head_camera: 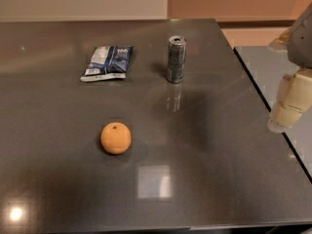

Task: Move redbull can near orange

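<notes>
The redbull can (176, 59) stands upright on the dark grey table (219, 169), toward the back and right of centre. The orange (116, 138) sits on the table nearer the front, to the left of the can and well apart from it. My gripper (285, 111) hangs at the right edge of the view, over the table's right edge, well to the right of the can and a little nearer the front. It touches neither object.
A flat blue-white snack bag (107, 62) lies on the table to the left of the can. A second grey surface (278, 67) stands to the right, across a narrow gap. A pale wall runs behind the table.
</notes>
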Available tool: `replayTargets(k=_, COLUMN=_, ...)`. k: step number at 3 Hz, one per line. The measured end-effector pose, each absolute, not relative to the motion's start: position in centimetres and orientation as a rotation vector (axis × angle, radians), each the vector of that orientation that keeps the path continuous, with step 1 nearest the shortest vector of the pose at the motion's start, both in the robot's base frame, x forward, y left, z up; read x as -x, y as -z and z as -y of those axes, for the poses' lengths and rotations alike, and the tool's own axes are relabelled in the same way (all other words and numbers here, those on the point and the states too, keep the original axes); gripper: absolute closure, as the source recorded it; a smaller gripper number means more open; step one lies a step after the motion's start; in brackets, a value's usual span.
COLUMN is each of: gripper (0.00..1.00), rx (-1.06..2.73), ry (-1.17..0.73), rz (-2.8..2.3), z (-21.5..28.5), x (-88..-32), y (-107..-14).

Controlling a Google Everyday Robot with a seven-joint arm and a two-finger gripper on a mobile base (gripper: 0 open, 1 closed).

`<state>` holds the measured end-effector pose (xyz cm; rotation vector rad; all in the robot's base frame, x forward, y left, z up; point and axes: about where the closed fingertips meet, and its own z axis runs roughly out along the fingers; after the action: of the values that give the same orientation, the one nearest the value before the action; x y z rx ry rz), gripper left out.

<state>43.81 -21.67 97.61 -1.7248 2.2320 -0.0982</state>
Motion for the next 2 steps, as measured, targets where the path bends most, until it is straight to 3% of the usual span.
replayTargets(k=2, gripper=0.00, rx=1.695, ry=0.068, rz=-2.164, z=20.9, x=-46.4, y=-98.5)
